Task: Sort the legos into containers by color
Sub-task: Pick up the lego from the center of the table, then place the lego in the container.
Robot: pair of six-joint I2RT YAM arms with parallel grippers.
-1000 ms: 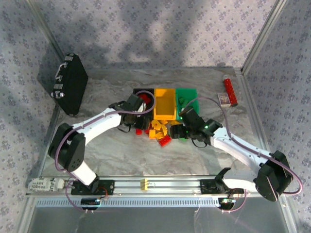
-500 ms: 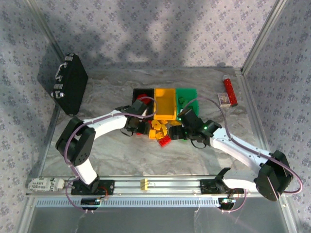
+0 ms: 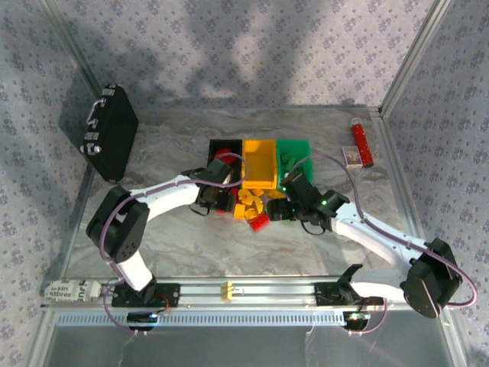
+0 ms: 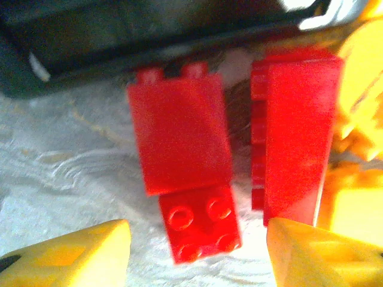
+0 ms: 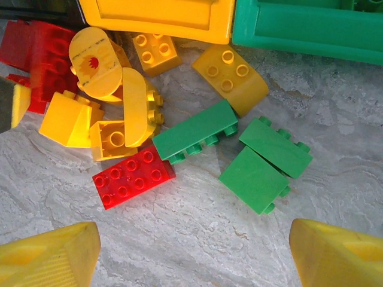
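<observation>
Overhead: legos heaped just before black bin, yellow bin and green bin, set side by side.
Left wrist: left gripper jaws spread, red bricks just ahead.
Right wrist: right gripper jaws spread, 3 green bricks ahead.

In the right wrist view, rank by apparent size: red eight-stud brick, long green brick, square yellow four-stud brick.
1. red eight-stud brick
2. long green brick: similar length but narrower, so a close second
3. square yellow four-stud brick: clearly smallest
</observation>
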